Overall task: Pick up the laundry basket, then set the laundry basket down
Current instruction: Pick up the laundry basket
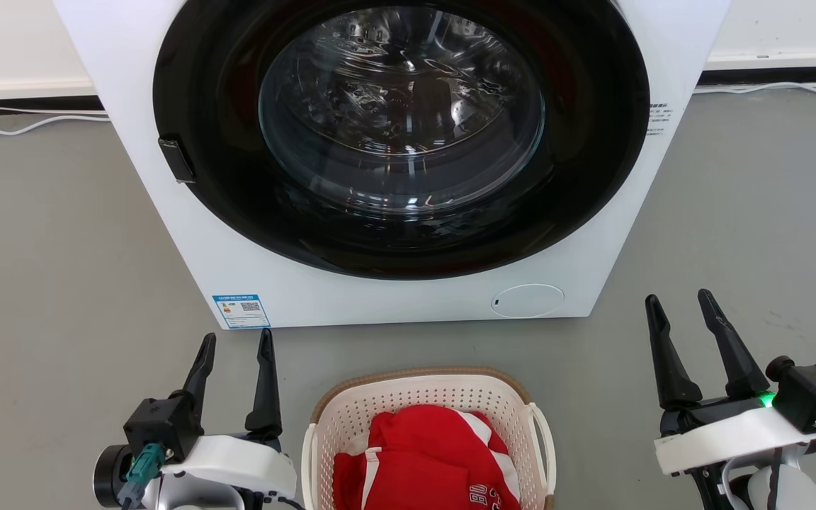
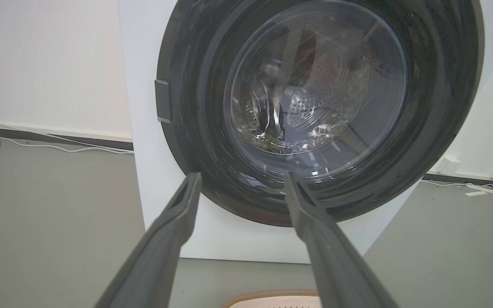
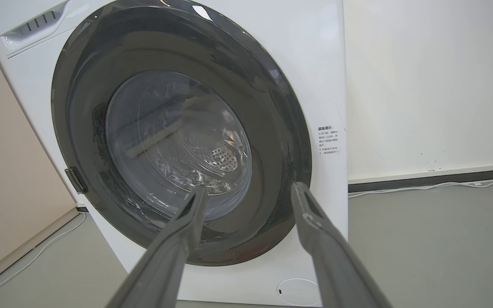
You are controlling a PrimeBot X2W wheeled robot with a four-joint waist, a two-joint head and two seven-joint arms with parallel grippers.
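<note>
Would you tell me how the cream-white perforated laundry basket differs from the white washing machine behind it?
The cream-white plastic laundry basket is much smaller than the white front-loading washing machine. The basket is open-topped, holding a red garment; the machine's round glass door is shut. The basket's walls are perforated under a brown rim; the machine's front is smooth. Both stand on the grey floor.

One washing machine (image 1: 394, 301) is standing ahead, carrying one round door (image 1: 401, 113), one blue label (image 1: 241, 311) and one round cover (image 1: 527, 300). One laundry basket (image 1: 422, 393) is sitting before it, showing two white loop handles (image 1: 548, 446). Red-and-white cloth (image 1: 422, 453) is lying inside, possibly one garment, though the folds are hiding the count. Two grippers are showing, the left gripper (image 1: 236, 336) and the right gripper (image 1: 678, 296), each bearing two dark fingers (image 1: 667, 358), four in all. Two white cables (image 1: 25, 127) are running along the wall.
</note>
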